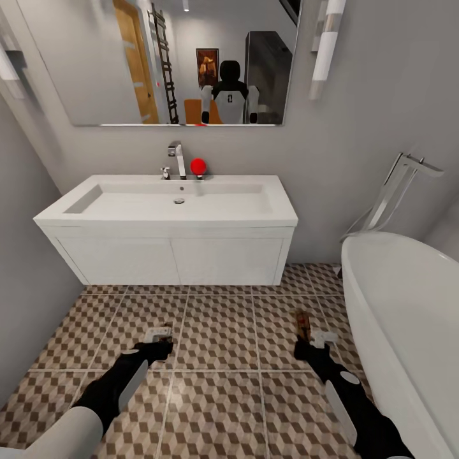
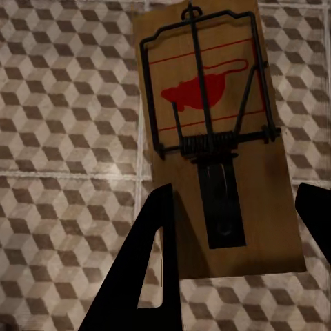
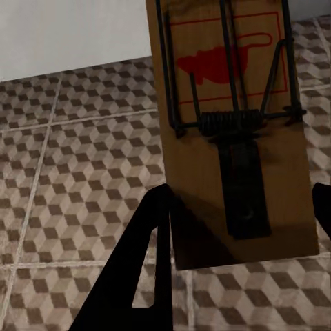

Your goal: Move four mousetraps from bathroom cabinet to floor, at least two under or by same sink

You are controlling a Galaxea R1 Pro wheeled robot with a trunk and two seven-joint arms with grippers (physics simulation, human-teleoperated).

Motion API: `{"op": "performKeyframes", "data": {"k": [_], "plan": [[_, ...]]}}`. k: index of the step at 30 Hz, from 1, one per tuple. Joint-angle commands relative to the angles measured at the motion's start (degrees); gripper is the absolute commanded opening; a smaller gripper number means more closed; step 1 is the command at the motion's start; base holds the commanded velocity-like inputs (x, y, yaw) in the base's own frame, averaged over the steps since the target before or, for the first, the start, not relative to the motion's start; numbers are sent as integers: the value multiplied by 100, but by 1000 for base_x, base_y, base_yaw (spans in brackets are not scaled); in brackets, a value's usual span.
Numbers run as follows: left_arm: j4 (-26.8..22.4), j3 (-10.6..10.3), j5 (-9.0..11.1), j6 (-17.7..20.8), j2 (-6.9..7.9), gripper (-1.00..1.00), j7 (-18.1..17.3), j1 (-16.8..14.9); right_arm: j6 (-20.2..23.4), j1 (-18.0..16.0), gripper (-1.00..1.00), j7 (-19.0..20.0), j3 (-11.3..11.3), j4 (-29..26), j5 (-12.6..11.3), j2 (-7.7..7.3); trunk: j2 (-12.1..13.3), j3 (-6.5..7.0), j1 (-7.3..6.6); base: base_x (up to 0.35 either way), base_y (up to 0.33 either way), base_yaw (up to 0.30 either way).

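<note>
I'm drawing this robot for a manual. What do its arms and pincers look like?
Both arms are black near the wrist, with white shell panels further back. The left pincer and right pincer are black right to the tips; the wrist views show flat, tapering black fingers.

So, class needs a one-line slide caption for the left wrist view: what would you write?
Left gripper holds a wooden mousetrap with a red mouse mark above the cube-patterned bathroom floor.

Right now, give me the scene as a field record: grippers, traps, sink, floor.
left gripper: shut on a mousetrap, held above the floor
right gripper: shut on a second mousetrap, near the bathtub
sink: straight ahead, white vanity below, chrome tap
bathroom floor: cube-pattern tiles
traps placed: none visible on the floor in front of the sink
</note>
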Motion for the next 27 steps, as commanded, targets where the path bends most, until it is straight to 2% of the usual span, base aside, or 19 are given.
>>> {"op": "performKeyframes", "data": {"k": [1,10,16,22,27], "plan": [[-89,-43,61,25,10,-100,56,-2,98,-1,-100,11,-6,-7,-142,-5,-3,-5,0,0,0,0],[-358,-43,61,47,12,-100,67,-2,380,-1,-100,-6,-26,-12,-286,-175,-3,-5,0,0,0,0],[-497,-48,61,53,20,-100,69,-2,500,-1,-100,-21,-14,-14,-267,-186,-3,-5,0,0,0,0],[-527,-59,61,58,19,-100,70,-2,440,-1,-100,-10,-2,-14,-193,-205,-3,-5,0,0,0,0],[-542,-66,61,58,13,-100,70,-2,53,-1,-100,9,11,-14,-148,-222,-3,-5,0,0,0,0]]}}
